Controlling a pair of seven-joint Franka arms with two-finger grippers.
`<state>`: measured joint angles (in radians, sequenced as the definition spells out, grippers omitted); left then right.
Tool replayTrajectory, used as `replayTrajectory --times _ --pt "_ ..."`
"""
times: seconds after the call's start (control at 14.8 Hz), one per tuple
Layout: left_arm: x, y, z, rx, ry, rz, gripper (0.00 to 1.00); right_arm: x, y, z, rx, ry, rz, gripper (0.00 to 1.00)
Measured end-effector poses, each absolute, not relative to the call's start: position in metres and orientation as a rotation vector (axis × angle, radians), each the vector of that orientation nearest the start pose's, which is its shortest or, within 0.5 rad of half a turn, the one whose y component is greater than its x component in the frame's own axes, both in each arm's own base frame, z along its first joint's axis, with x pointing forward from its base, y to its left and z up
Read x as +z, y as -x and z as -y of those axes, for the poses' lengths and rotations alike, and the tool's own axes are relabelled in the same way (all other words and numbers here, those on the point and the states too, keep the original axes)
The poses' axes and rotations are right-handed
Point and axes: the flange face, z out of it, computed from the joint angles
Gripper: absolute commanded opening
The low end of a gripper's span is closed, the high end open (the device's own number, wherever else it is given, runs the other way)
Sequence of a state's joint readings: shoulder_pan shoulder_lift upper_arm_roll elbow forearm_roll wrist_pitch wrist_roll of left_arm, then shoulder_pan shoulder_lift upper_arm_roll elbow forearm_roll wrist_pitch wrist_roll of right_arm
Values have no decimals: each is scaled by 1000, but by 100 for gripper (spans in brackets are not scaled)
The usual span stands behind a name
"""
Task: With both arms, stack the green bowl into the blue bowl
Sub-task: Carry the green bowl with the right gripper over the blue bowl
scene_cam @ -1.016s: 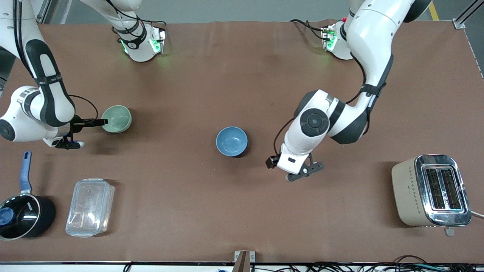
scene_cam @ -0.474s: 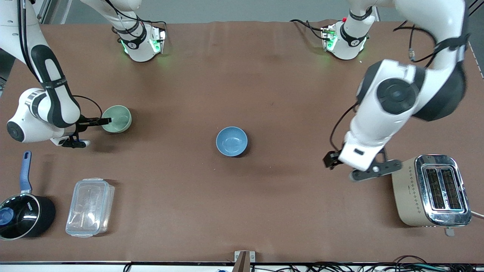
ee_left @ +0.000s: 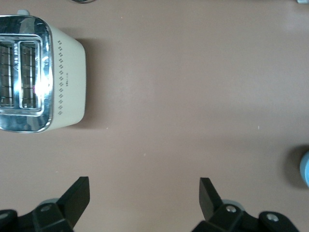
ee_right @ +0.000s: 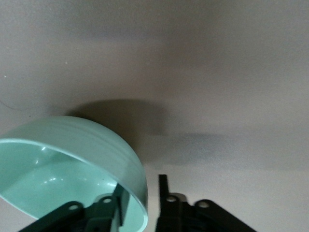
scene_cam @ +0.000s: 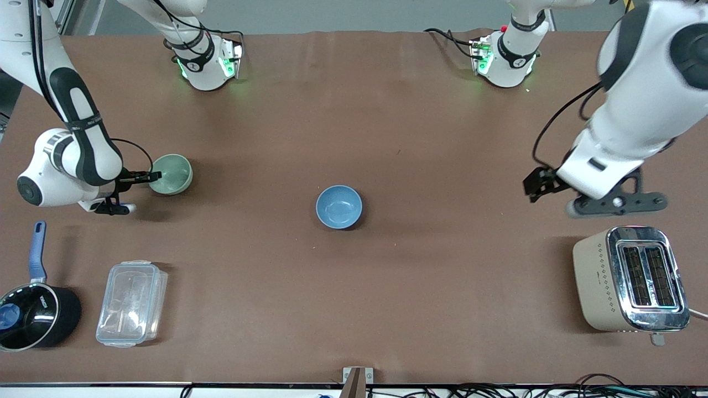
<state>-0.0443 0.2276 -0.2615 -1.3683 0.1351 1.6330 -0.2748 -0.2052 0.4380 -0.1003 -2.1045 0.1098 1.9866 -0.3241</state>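
Note:
The green bowl (scene_cam: 171, 174) sits upright on the table toward the right arm's end. My right gripper (scene_cam: 150, 177) is at its rim, closing. In the right wrist view one finger (ee_right: 120, 203) is inside the green bowl (ee_right: 72, 164) and the other finger (ee_right: 163, 191) is outside, with a small gap to the wall. The blue bowl (scene_cam: 339, 207) stands empty at the table's middle; its edge shows in the left wrist view (ee_left: 305, 168). My left gripper (scene_cam: 617, 203) is open and empty, raised over bare table beside the toaster; its fingertips (ee_left: 79, 191) show wide apart.
A beige toaster (scene_cam: 630, 279) stands near the front at the left arm's end, also in the left wrist view (ee_left: 43, 72). A black saucepan with a blue handle (scene_cam: 33, 309) and a clear lidded container (scene_cam: 131, 303) sit near the front at the right arm's end.
My left arm has swung up and away from beside the blue bowl to over the table near the toaster. My right gripper has edged slightly farther onto the green bowl's rim.

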Motion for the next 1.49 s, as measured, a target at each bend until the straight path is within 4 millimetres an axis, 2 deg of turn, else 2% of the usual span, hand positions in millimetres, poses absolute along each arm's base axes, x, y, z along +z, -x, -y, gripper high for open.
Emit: replayTrajectory --times 0.2,0.34,0.54,0.68,0.81,1.15,1.29,1.49 --pt "616 -592 116 -68 3097 -137 100 192 -494 150 711 2848 -78 2" --pt "618 -575 96 -35 3121 -139 100 213 -497 149 695 2849 -73 0" --pt "613 -554 89 6 3131 -135 100 268 -504 146 705 2840 -118 0" --pt "610 -548 93 19 3129 -146 100 303 -516 131 728 2846 -172 0" --pt "609 -547 94 24 3128 -150 100 323 -535 97 721 2879 -241 0" --pt "608 -548 91 25 3129 -140 100 351 -574 -26 654 2873 -411 0" --pt "607 -549 89 25 3129 -135 100 346 -585 -76 661 2835 -425 0" --pt "607 -550 84 19 3130 -120 100 327 -604 -144 686 2801 -485 0"
